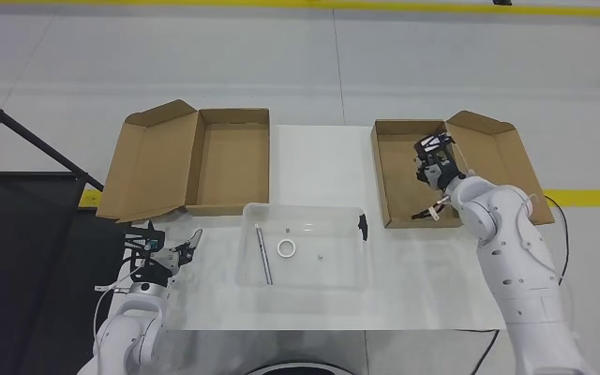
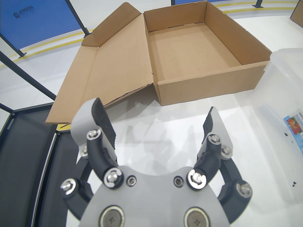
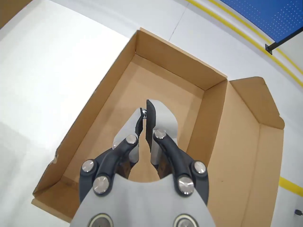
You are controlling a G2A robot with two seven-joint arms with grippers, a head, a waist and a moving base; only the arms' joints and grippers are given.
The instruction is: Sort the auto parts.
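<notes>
While I watch from my desk, the left gripper [image 2: 153, 109] hangs out to the left of the bin [image 1: 309, 207], level with its far part, well above the table [image 1: 319, 159]. Its fingers are spread wide and nothing is between them.

Inside the bin I count a rod [image 1: 262, 253] on the left side, a ring [image 1: 286, 247] just beside it, and a clip [image 1: 362, 225] at the right wall. A few tiny bits lie between them, too small for me to name.

Behind the bin to the left stands the left box [image 1: 230, 159] with its lid folded open, and it holds no part yet. Behind the bin to the right stands the right box [image 1: 398, 178], also open. The right gripper [image 3: 144, 109] is above its floor, fingers nearly pressed together, pinching a small dark part [image 3: 144, 114] with a shiny spot at the very tips. Whether a sorted part already lies in this box, I cannot tell.

By my judgement the task is in its early half: one part is about to be dropped, one may or may not be done, and at least three wait in the bin.
</notes>
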